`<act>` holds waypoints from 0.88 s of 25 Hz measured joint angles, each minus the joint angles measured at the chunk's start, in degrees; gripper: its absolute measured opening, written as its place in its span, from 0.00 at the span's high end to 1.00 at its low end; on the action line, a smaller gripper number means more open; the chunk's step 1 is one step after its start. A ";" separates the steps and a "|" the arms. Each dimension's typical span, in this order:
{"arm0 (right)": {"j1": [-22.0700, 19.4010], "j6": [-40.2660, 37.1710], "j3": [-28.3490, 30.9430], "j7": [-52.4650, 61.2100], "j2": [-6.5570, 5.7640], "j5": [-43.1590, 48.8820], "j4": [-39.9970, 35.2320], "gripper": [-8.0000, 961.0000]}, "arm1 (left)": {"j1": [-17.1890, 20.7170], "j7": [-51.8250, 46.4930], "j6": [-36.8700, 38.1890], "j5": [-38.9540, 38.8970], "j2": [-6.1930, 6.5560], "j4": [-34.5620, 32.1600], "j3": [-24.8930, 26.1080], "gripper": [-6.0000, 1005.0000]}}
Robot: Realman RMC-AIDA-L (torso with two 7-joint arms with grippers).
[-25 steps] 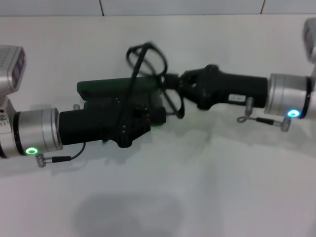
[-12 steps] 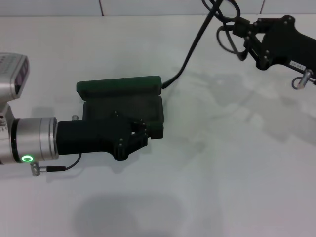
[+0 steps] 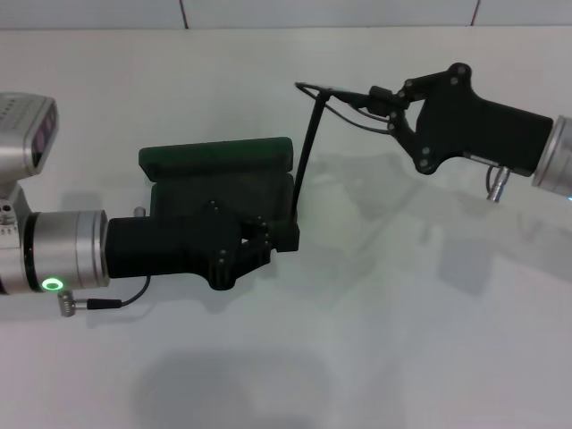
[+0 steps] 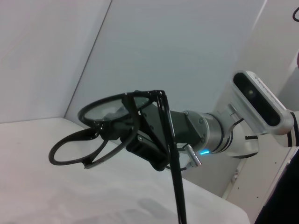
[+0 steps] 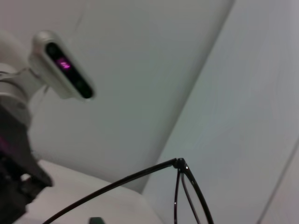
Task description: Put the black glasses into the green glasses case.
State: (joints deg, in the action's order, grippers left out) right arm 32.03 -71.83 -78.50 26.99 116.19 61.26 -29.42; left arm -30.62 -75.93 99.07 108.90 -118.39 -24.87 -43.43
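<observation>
The green glasses case [image 3: 214,157] lies open on the white table, lid folded back on the far side and dark tray toward me. My left gripper [image 3: 253,243] rests over the tray's right part and hides much of it. My right gripper [image 3: 374,96] is shut on the black glasses [image 3: 307,147], holding them in the air to the right of and above the case. One temple arm hangs down, its tip at the tray's right edge. The left wrist view shows the glasses [image 4: 107,105] lenses held in the right gripper [image 4: 140,138]. In the right wrist view, only a hinge and slim arms of the glasses [image 5: 179,163] appear.
The white table [image 3: 375,340] stretches out in front of and to the right of the case. A tiled wall edge [image 3: 268,11] runs along the far side. The left arm's silver wrist [image 3: 63,250] lies low at the left.
The right gripper with the glasses, which had swung up to the far right corner, has come back down and left toward the case. The hanging temple arm now reaches the tray's right edge. Left arm unmoved.
</observation>
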 joint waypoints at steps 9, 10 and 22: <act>0.91 -0.65 -6.95 -0.17 -0.01 -2.78 -0.04 0.95 | -0.32 -0.01 -0.37 -0.04 -0.18 0.00 0.02 0.99; 0.95 -0.76 -8.05 -0.17 0.00 -3.68 -0.05 0.95 | -0.45 -0.01 -0.37 -0.05 -0.19 0.00 0.02 0.99; 1.27 -4.29 -12.52 7.12 -0.01 -5.82 -0.30 0.95 | -1.59 -0.08 -0.43 -0.26 -0.31 0.00 0.02 0.99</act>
State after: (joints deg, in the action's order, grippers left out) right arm 33.30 -76.12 -91.02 34.11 116.19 55.44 -29.72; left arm -32.21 -76.01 98.63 108.64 -118.69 -24.87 -43.41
